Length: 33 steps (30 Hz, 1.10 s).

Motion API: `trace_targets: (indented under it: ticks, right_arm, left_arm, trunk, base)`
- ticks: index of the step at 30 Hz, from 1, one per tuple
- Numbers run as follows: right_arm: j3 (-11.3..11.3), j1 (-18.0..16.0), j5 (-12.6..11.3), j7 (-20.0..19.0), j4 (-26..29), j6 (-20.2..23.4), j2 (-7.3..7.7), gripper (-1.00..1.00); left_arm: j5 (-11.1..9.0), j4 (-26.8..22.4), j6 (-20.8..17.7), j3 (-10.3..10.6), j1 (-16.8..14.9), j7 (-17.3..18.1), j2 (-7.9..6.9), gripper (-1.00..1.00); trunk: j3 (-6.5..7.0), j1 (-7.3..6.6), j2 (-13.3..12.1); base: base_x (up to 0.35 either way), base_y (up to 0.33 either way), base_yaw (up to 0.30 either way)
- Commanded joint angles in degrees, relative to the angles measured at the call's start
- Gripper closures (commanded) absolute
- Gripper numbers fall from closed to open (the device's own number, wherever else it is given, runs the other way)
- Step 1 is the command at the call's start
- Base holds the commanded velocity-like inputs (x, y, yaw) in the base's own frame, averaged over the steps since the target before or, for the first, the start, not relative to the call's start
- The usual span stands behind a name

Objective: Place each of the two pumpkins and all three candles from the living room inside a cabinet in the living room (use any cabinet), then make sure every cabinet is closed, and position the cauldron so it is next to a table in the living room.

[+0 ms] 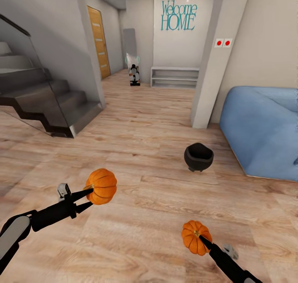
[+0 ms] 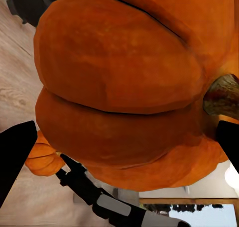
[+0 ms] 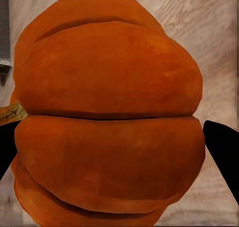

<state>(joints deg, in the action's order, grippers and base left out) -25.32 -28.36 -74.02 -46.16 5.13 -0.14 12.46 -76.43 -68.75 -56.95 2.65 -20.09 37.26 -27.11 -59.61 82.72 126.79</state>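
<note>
The left gripper (image 1: pixel 87 198) is clamped on the bigger pumpkin (image 1: pixel 102 186), held out above the wood floor (image 1: pixel 136 217). The right gripper (image 1: pixel 201 238) grips the smaller pumpkin (image 1: pixel 196 237), nearer the robot. The cauldron (image 1: pixel 198 157) sits on the floor ahead and to the right, near the blue sofa (image 1: pixel 260 130) and closer to the right arm. With both arms loaded, the coming move probably depends on finding a cabinet.
</note>
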Motion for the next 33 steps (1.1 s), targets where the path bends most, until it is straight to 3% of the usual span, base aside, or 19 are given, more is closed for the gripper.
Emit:
trace_targets:
  ticks: [1,8,16,33]
  right_arm:
    - [-0.5,0.0,-0.5,-0.2,0.0,0.0,0.02,1.00]
    - [-0.4,0.0,-0.5,-0.2,0.0,0.0,0.02,1.00]
    - [-0.3,0.0,-0.5,-0.2,0.0,-0.2,0.02,1.00]
    - [-0.3,0.0,-0.6,-0.2,0.0,-0.3,0.04,1.00]
  left_arm:
    - [-0.1,0.0,-0.2,0.1,0.0,0.2,-0.04,1.00]
    - [-0.1,-0.5,-0.2,0.1,0.0,0.2,-0.03,1.00]
    - [-0.1,-0.7,-0.2,0.1,0.0,0.2,-0.05,1.00]
    - [-0.2,0.1,-0.2,-0.3,0.0,0.2,-0.12,1.00]
  trunk:
    - [0.14,-0.27,-0.4]
    - [1.40,-1.81,-3.2]
    - [2.83,-3.56,-6.4]
    - [6.21,-7.30,-13.2]
  base:
    - [-0.323,0.000,0.000]
    - [-0.328,0.000,-0.020]
    - [-0.309,0.000,-0.228]
    - [-0.019,0.000,-0.285]
